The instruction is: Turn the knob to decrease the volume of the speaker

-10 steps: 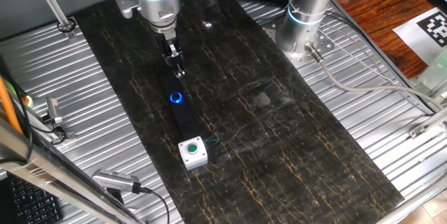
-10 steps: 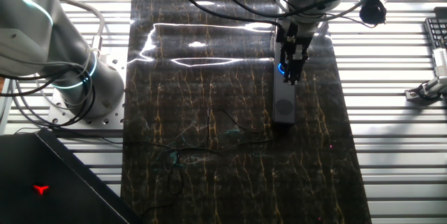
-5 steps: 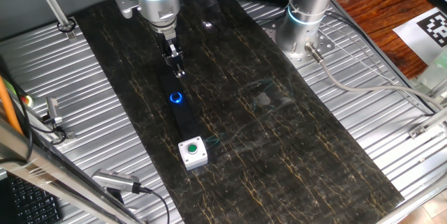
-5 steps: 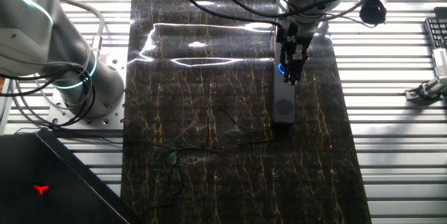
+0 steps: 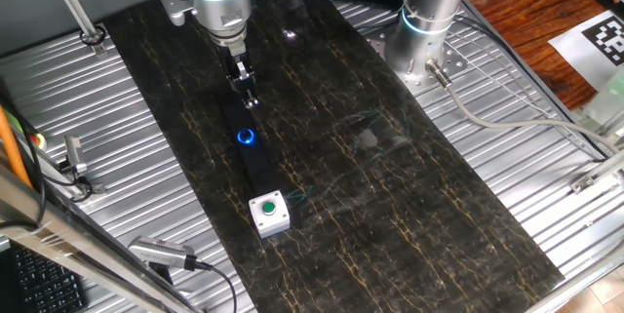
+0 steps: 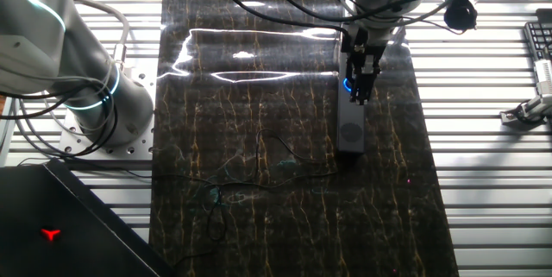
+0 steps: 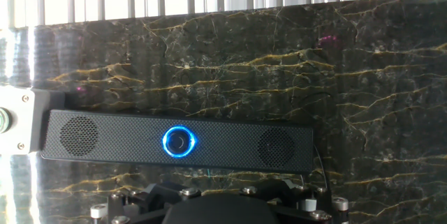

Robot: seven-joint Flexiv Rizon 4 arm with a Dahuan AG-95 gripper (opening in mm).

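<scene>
Nothing moved | end effector (image 5: 250,99) above speaker (image 7: 174,139) | knob (image 7: 179,141) untouched

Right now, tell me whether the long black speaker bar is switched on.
On: the small round black knob on the long black mesh speaker bar is ringed by glowing blue light.

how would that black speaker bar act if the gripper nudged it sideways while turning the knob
The speaker is a long, low, rigid-looking bar lying flat, so it would probably slide or pivot, not tip. The glossy marble-patterned tabletop may offer little grip. The white button box at one end might block it that way.
</scene>
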